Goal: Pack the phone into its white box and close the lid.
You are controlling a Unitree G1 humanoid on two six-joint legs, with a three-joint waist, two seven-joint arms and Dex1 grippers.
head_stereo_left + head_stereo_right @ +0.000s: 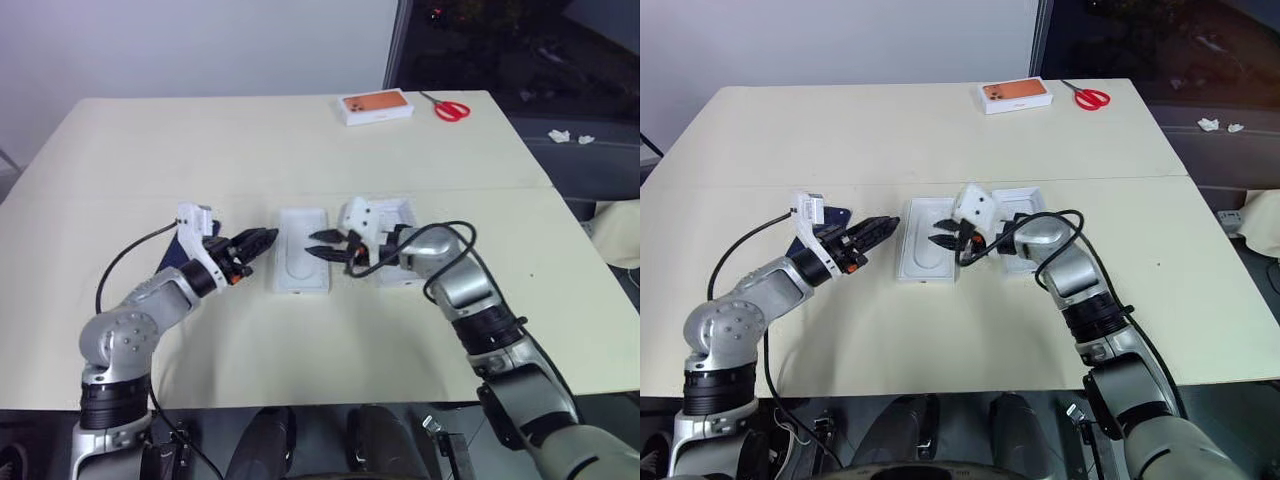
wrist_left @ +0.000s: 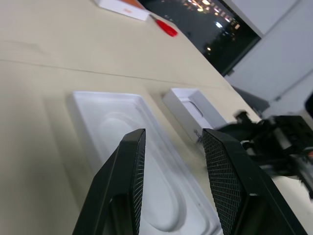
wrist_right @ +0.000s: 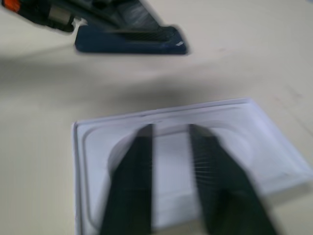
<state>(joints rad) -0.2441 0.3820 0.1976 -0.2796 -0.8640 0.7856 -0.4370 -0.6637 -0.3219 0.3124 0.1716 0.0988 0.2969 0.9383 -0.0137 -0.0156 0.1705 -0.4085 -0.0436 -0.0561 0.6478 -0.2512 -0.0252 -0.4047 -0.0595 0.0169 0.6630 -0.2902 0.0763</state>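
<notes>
Packing station at the insert stage – left gripper (image 1: 268, 238) and right gripper (image 1: 315, 244) face each other low over the white insert (image 1: 300, 262), which lies flat mid-bench (image 1: 250, 140). Left gripper: fingers moderately apart, holding nothing. Right gripper: fingers blurred in its wrist view but seen apart, nothing between them. Phone (image 3: 129, 40): apparently the dark-blue slab flat on the bench beneath the left arm, outside any container.

Risks: the grippers are close together, so a further inward move by either could make them collide. A finger catching the insert's raised rim could flip or slide this light piece. A sweep of the left arm could drag the phone lying under it.

Containers: the insert's oval recess is empty. The white tray (image 1: 402, 210) just beside the insert is partly covered by the right arm. Its interior looks pale, with a rounded pale shape inside – box or lid cannot be told. The closed orange-printed box (image 1: 376, 106) and red scissors (image 1: 452, 108) sit at the far edge
</notes>
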